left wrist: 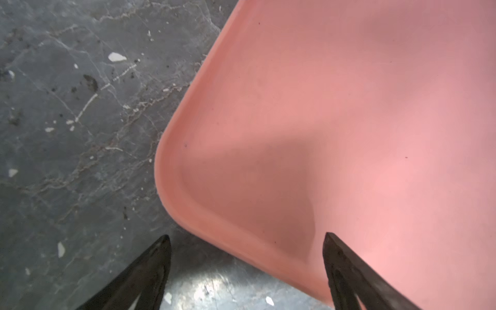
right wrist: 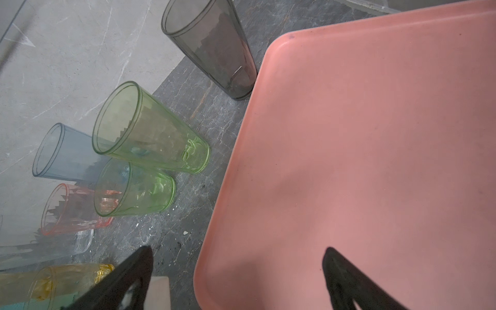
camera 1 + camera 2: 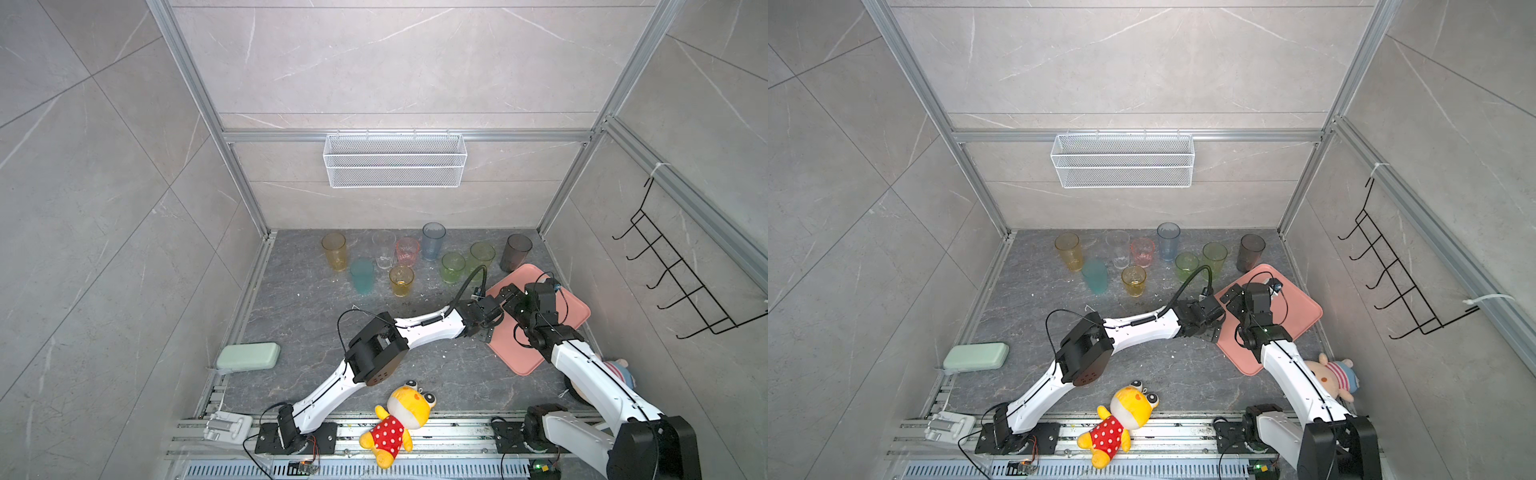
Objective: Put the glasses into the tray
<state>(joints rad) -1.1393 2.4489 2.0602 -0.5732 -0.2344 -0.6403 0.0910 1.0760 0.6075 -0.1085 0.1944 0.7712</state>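
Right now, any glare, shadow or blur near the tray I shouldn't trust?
Left wrist view: a soft shadow darkens a corner of the salmon-pink tray, and glare whitens the stone tabletop. Right wrist view: the tall green tumbler looks splayed by the lens, with jagged edges inside. Both top views: evenly lit, sharp.

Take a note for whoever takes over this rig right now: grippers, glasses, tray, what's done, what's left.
Left gripper open, empty, over a corner of the salmon-pink tray.
Right gripper open, empty, over the tray's edge.
All nine glasses stand on the tabletop beyond it; smoky grey tumbler nearest.
Done: nothing placed.
Left: all nine.
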